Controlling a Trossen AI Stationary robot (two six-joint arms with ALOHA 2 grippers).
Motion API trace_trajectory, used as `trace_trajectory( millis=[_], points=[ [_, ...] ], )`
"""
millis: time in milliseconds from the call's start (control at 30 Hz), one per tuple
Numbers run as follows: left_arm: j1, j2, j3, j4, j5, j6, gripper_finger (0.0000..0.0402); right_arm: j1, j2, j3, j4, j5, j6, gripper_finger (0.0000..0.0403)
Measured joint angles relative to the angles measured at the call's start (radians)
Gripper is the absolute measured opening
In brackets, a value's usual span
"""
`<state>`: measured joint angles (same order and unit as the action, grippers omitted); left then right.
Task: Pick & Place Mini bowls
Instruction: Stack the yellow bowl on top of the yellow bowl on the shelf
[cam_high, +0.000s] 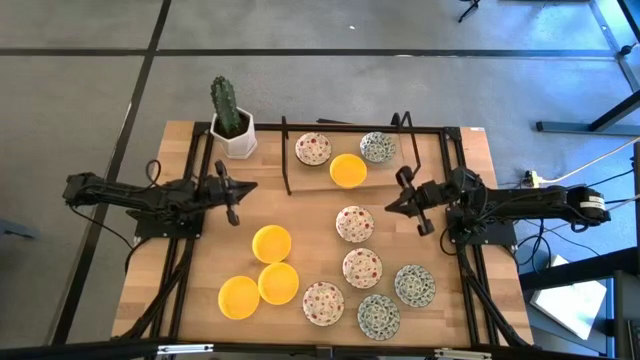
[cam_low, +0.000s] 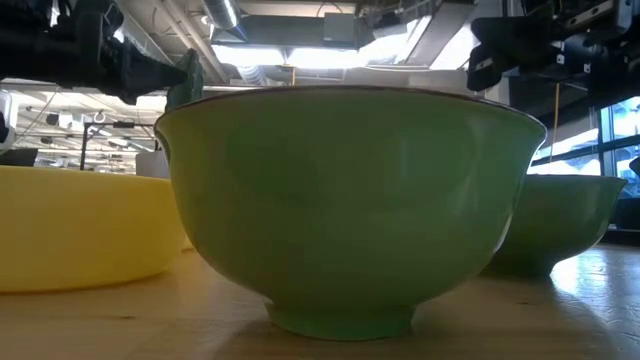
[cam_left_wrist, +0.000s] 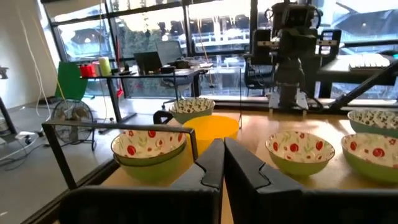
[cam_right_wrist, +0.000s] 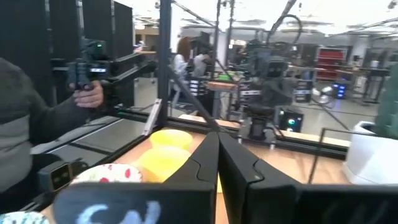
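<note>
Several mini bowls lie on the wooden table. A red-speckled bowl (cam_high: 313, 148), a green-grey one (cam_high: 377, 146) and a yellow one (cam_high: 348, 170) sit inside the black frame at the far side. Three yellow bowls (cam_high: 271, 243) sit near the middle-left. Red-speckled bowls (cam_high: 354, 223) and green-grey bowls (cam_high: 414, 285) sit toward the near right. My left gripper (cam_high: 240, 190) (cam_left_wrist: 224, 163) is shut, held above the table left of centre. My right gripper (cam_high: 395, 203) (cam_right_wrist: 217, 163) is shut, right of centre, facing it. Neither touches a bowl.
A white hexagonal pot with a cactus (cam_high: 232, 125) stands at the far left corner. The black frame (cam_high: 286, 160) edges the far bowls. In the low view a green-sided bowl (cam_low: 350, 200) fills the picture. A person's hand (cam_right_wrist: 90, 93) shows beyond the table in the right wrist view.
</note>
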<state>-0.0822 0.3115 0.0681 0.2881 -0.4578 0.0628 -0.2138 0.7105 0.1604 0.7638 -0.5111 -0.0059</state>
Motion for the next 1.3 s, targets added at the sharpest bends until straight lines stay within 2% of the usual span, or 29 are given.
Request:
trace_trajectory(
  millis=[233,567,667,800,967,1100,1300],
  points=[
    [0.0,0.0,0.0,0.084,0.015,0.04,0.0006,0.0,0.0,0.0,-0.006,-0.016,0.007,0.0011],
    [-0.001,0.01,0.0,0.073,0.015,0.026,0.0006,0.0,0.0,0.0,-0.014,-0.014,0.033,0.0012],
    [-0.001,0.021,0.0,0.026,0.063,0.009,0.0006,0.0,0.0,0.0,-0.014,-0.013,0.032,0.0012],
    [-0.001,0.034,0.0,0.041,0.14,0.018,0.0006,0.0,0.0,0.0,-0.014,0.002,0.029,0.0012],
    [-0.001,0.034,0.0,0.045,0.146,-0.061,0.0006,0.0,0.0,0.0,-0.014,0.029,0.024,0.0012],
    [-0.001,0.097,0.073,-0.142,0.188,-0.165,0.0006,0.0,0.0,0.0,-0.013,0.029,0.022,0.0012],
    [-0.001,0.3,0.268,-0.463,0.214,-0.277,0.0006,0.0,0.0,0.0,-0.014,0.029,0.02,0.0012]
  ],
)
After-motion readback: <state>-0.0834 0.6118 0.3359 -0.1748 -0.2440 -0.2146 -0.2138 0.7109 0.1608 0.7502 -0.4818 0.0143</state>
